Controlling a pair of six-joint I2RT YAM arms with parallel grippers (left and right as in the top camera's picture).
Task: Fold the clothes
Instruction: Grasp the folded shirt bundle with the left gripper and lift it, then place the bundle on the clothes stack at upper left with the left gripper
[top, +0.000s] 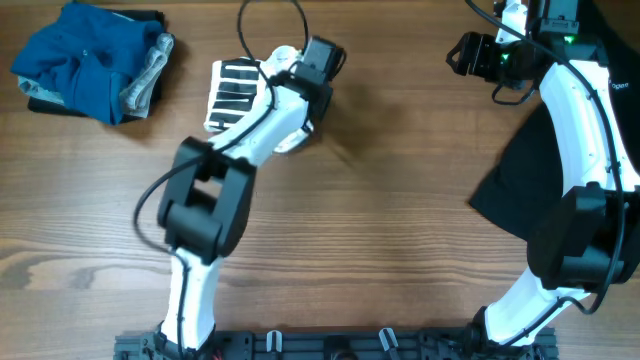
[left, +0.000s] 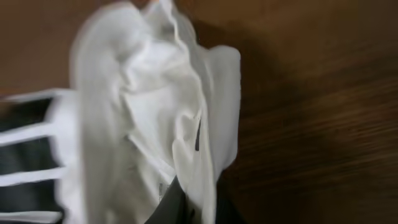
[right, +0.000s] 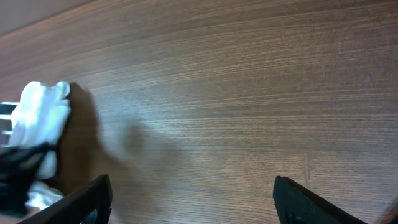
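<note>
Where the overhead view has its upper left corner: a crumpled blue garment (top: 85, 65) lies there, and a grey garment (top: 150, 78) touches its right side. Both are well apart from the arms.
White T-shirt (top: 232, 90): it is left of centre in the upper part of the overhead view, bunched into a small bundle on the table. The black striped print faces up, and the left arm hides part of the cloth.
Left gripper (left: 179, 202): the jaws are together, clamped on a fold of the white T-shirt. The cloth fills the left and middle of the left wrist view.
Table (top: 400, 210): brown wood, with the grain running from left to right.
Right gripper (right: 193, 208): it is at the upper right of the overhead view. The jaws are apart, and only the wood shows between them.
Black garment (top: 520, 170): it lies on the table at the right edge of the overhead view, partly under the right arm.
</note>
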